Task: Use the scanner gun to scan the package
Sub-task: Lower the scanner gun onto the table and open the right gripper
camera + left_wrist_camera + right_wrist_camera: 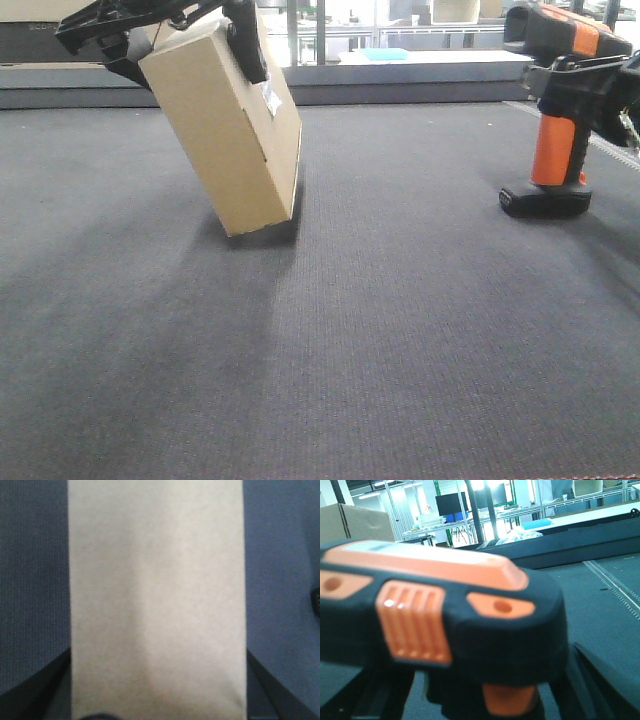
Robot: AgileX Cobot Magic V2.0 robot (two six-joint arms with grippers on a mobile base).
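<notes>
The package (225, 130), a plain tan box, hangs tilted with its lower end down at the grey mat. A small white label (272, 98) shows on its right face. My left gripper (180, 30) is shut on the package's top end, one black finger on each side. The left wrist view is filled by the package (157, 595), with dark fingers (47, 692) at the bottom corners. The scanner gun (558, 130) stands upright at the right, its black foot at the mat. My right gripper (590, 85) is shut on it below the head. Up close, the scanner gun (445, 610) hides part of my right gripper (485, 702).
A raised dark ledge (400, 80) runs along the back of the mat, with a light blue item (385, 53) behind it. A large brown carton (350, 522) stands far left in the right wrist view. A pale stitched line (615, 585) crosses the mat.
</notes>
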